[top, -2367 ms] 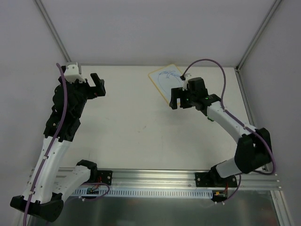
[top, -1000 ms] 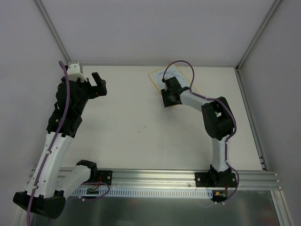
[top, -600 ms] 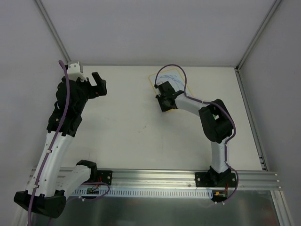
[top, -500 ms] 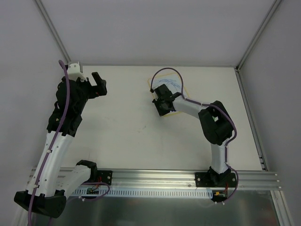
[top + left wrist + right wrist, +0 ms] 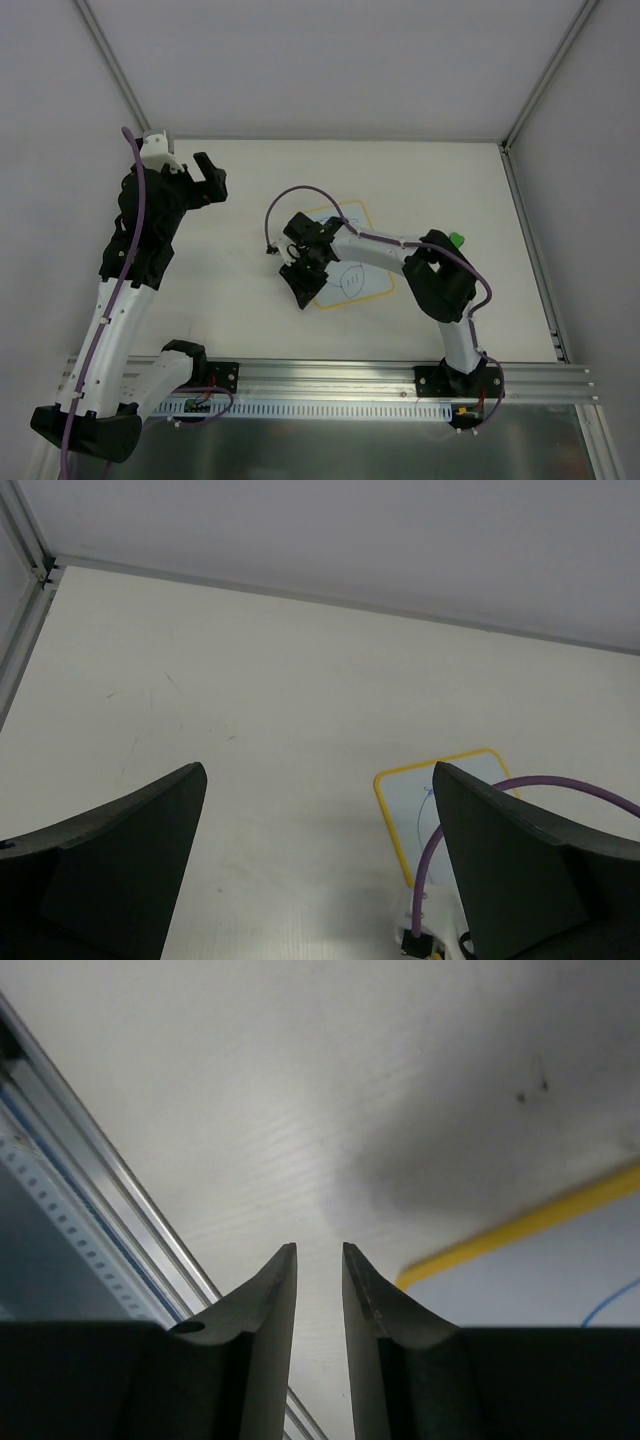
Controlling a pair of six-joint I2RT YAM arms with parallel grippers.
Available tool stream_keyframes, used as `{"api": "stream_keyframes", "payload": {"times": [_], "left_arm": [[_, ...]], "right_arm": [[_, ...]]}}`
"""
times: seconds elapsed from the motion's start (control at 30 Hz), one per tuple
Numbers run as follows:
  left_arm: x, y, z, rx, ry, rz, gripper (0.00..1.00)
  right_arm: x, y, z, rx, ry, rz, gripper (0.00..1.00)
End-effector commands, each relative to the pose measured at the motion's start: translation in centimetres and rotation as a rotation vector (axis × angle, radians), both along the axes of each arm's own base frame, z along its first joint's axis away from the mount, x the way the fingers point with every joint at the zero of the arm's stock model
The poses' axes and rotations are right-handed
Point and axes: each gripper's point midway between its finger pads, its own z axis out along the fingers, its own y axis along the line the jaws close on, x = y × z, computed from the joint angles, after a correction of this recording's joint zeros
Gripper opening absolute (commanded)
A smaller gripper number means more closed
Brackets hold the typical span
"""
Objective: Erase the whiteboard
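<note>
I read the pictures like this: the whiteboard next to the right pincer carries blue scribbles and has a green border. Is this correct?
Not quite. The border of the whiteboard is yellow, not green; the right wrist view shows it clearly. The rest holds: it carries blue scribbles and lies next to the right pincer.

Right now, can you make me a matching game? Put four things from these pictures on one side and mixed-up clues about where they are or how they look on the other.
Things:
1. whiteboard
2. green eraser
3. left gripper
4. right gripper

Clues:
A. wide open, holding nothing
B. blue scribbles, yellow border
C. fingers nearly together, beside a whiteboard corner
D. farthest right of the four

Pairs: 1-B, 2-D, 3-A, 4-C
</note>
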Motion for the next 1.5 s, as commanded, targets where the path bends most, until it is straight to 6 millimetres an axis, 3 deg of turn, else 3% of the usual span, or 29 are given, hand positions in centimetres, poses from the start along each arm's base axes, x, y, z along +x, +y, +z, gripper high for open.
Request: {"api": "stream_keyframes", "payload": {"times": [0.0, 0.13, 0.23, 0.27, 0.37, 0.5, 0.53, 0.63, 0.7, 0.73, 0.87, 1.2, 1.47], "left_arm": [[0.4, 0.0, 0.6, -0.028, -0.033, 0.003, 0.99], [0.6, 0.0, 0.3, -0.029, -0.024, 0.005, 0.99], [0.7, 0.0, 0.2, -0.035, -0.02, 0.009, 0.99], [0.7, 0.0, 0.0, -0.034, -0.014, 0.01, 0.99], [0.8, -0.1, -0.1, -0.036, -0.011, 0.007, 0.99], [0.8, -0.1, 0.0, -0.036, -0.012, 0.005, 0.99], [0.8, -0.1, 0.0, -0.035, -0.014, 0.003, 0.99], [0.8, 0.0, 0.0, -0.032, -0.014, 0.007, 0.99], [0.7, 0.1, 0.1, -0.03, -0.018, 0.01, 0.99], [0.7, 0.1, 0.1, -0.029, -0.018, 0.01, 0.99], [0.7, 0.0, 0.1, -0.029, -0.019, 0.008, 0.99], [0.7, 0.0, 0.1, -0.033, -0.019, 0.007, 0.99], [0.9, -0.6, -0.3, -0.049, -0.006, -0.017, 0.99]], "right_arm": [[-0.2, 2.8, 2.0, 0.088, 0.067, 0.059, 0.29], [1.0, 4.4, 3.3, 0.126, 0.032, 0.053, 0.32], [3.5, 3.4, 4.6, 0.105, -0.091, -0.008, 0.34], [4.3, 3.0, 5.8, 0.114, -0.141, -0.034, 0.37], [8.3, -0.2, 7.5, 0.061, -0.287, -0.167, 0.41], [13.4, -6.6, 7.2, -0.051, -0.398, -0.41, 0.46], [14.7, -9.1, 6.3, -0.102, -0.402, -0.486, 0.47], [17.0, -14.5, 4.6, -0.216, -0.444, -0.666, 0.49], [17.6, -16.3, 3.8, -0.239, -0.433, -0.767, 0.49], [17.5, -17.9, 2.9, -0.265, -0.41, -0.811, 0.49], [17.5, -19.9, 1.0, -0.29, -0.375, -0.912, 0.49], [14.6, -19.5, -1.9, -0.279, -0.243, -0.881, 0.45], [10.5, -18.3, -3.4, -0.243, -0.087, -0.828, 0.38]]}}
